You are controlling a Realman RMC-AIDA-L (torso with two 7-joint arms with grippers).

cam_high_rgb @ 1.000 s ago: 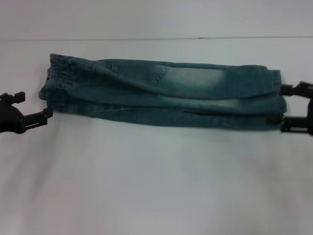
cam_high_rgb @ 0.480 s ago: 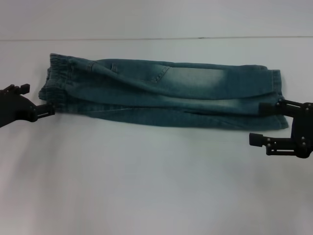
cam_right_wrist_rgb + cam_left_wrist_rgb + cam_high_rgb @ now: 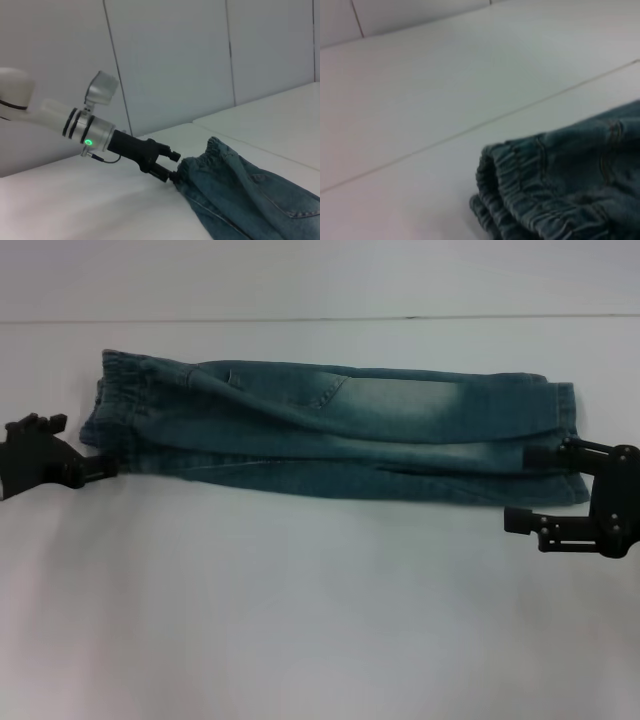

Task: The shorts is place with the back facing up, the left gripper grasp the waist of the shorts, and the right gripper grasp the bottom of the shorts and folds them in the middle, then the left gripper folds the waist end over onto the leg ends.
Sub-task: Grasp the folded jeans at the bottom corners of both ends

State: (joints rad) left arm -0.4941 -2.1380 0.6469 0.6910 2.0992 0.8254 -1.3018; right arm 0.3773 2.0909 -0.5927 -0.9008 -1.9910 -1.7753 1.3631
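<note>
The shorts (image 3: 340,435) lie folded lengthwise in a long band across the white table (image 3: 320,620). The ruffled waist (image 3: 115,410) is at the left and the leg ends (image 3: 565,440) at the right. My left gripper (image 3: 80,447) is at the waist's near corner, open, its lower fingertip (image 3: 105,468) touching the band. The right wrist view shows this left gripper (image 3: 175,166) against the waist (image 3: 215,150). My right gripper (image 3: 527,488) stands open at the leg ends, upper finger above the hem, lower finger off the cloth. In the left wrist view, the waist (image 3: 520,180) is close up.
Bare white table surface (image 3: 300,640) lies in front of the shorts. A seam in the table runs just behind them, and a white panelled wall (image 3: 165,60) stands beyond.
The right gripper drew away from the hem edge toward the front and moved slightly inward. The left gripper moved in until a fingertip touches the waist corner. The shorts lie unchanged.
</note>
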